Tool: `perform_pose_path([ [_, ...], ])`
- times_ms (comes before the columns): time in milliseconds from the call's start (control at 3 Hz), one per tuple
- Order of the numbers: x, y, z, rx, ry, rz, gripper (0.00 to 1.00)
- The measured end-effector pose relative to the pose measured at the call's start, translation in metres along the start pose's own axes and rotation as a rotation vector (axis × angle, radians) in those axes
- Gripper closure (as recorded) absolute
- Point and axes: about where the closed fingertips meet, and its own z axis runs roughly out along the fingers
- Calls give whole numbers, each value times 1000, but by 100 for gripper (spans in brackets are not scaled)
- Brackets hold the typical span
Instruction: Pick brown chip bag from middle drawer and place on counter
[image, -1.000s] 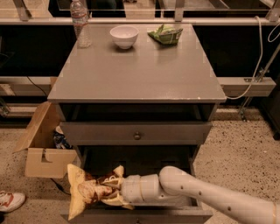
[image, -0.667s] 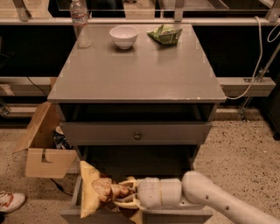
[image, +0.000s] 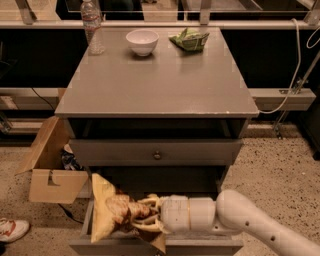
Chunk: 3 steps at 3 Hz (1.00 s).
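The brown chip bag, with a yellow-tan end facing left, is held in my gripper at the bottom left of the camera view. The gripper is shut on the bag's middle and holds it just above the pulled-out drawer at the bottom of the cabinet. My white arm reaches in from the lower right. The grey counter is the cabinet's top, well above the bag. Most of the drawer's floor is hidden behind the bag and arm.
On the counter's far edge stand a water bottle, a white bowl and a small green bag. A shut drawer with a knob is above the open one. An open cardboard box and a shoe are on the floor at left.
The gripper and the bag have moved up and the bag has turned more upright, its yellow-tan end rising above the drawer's left side.
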Motion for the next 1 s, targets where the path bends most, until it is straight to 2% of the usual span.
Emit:
perform_pose_path([
  [333, -67, -24, -29, 59, 44, -100, 100],
  [667, -140, -65, -73, 153, 104, -195, 100],
  [1000, -140, -65, -73, 153, 104, -195, 100],
])
